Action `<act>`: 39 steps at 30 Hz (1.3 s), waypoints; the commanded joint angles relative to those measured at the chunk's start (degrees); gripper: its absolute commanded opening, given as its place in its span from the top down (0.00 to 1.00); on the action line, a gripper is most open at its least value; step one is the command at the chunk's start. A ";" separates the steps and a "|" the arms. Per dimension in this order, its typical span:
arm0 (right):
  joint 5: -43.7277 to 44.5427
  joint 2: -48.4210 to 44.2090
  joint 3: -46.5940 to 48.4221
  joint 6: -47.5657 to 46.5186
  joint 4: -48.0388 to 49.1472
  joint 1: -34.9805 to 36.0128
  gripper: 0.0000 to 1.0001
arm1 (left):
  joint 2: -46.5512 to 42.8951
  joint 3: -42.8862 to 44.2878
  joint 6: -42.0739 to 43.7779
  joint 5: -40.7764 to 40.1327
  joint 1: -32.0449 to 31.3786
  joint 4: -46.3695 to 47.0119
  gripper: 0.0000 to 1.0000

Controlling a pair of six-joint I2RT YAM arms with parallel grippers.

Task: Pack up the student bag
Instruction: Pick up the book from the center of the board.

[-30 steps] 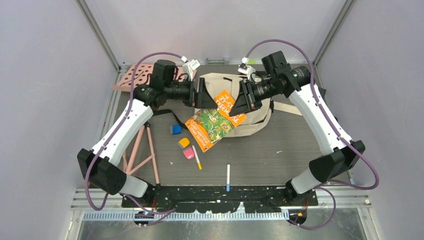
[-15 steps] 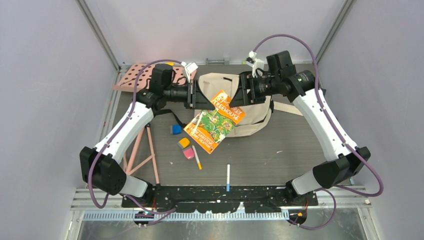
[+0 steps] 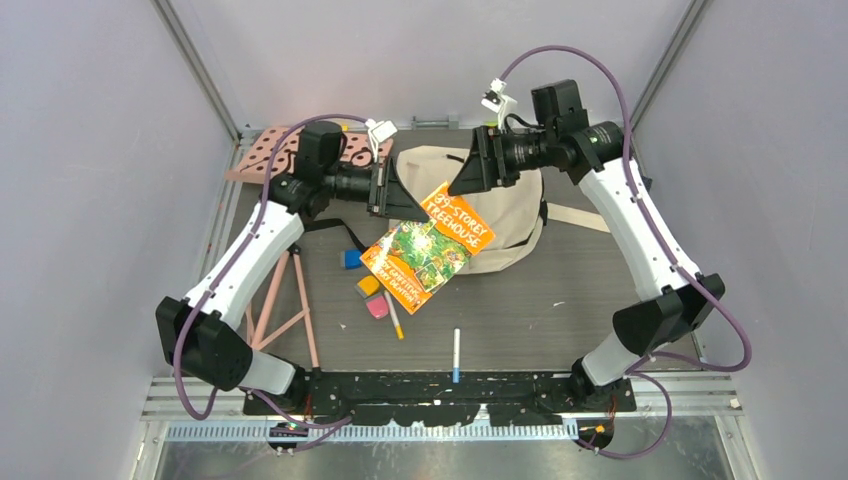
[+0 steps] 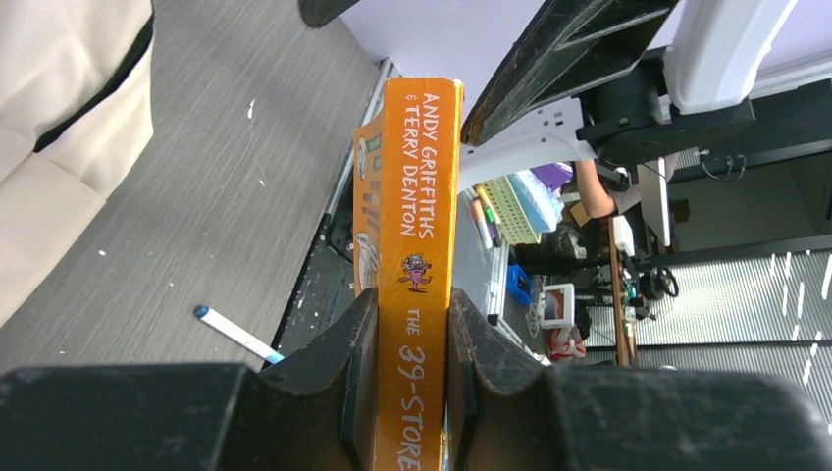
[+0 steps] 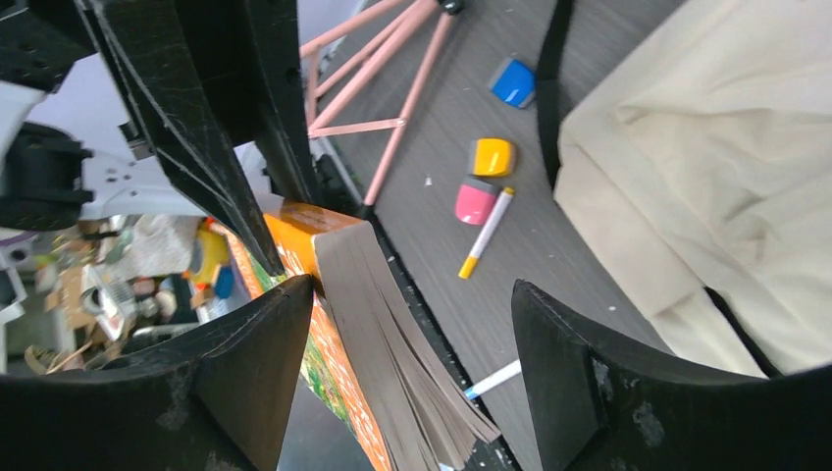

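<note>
The student bag (image 3: 505, 215) is a cream backpack lying flat at the back of the mat, also visible in the left wrist view (image 4: 59, 118) and the right wrist view (image 5: 706, 167). An orange paperback (image 3: 430, 245) hangs tilted over the bag's front-left edge. My left gripper (image 3: 398, 196) is shut on its spine (image 4: 417, 226), one pad on each cover. My right gripper (image 3: 468, 172) stands open just past the book's upper corner. In its wrist view the page edges (image 5: 383, 324) lie between the wide jaws (image 5: 412, 289), unclamped.
On the mat left of the book lie a blue block (image 3: 352, 259), a yellow eraser (image 3: 368, 286), a pink eraser (image 3: 378, 306) and a yellow-tipped marker (image 3: 395, 315). A blue-tipped pen (image 3: 456, 355) lies near the front edge. A pink perforated board (image 3: 275, 150) and pink rod frame (image 3: 285, 300) sit left.
The left gripper closed on the book's spine. The right gripper let go, opened wide and drew back up and away. The book sagged slightly toward the left.
</note>
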 commanded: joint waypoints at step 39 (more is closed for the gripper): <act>42.20 -10.52 -8.83 14.68 4.25 -19.71 0.99 | 22.52 13.45 2.48 -56.82 -14.26 16.89 0.36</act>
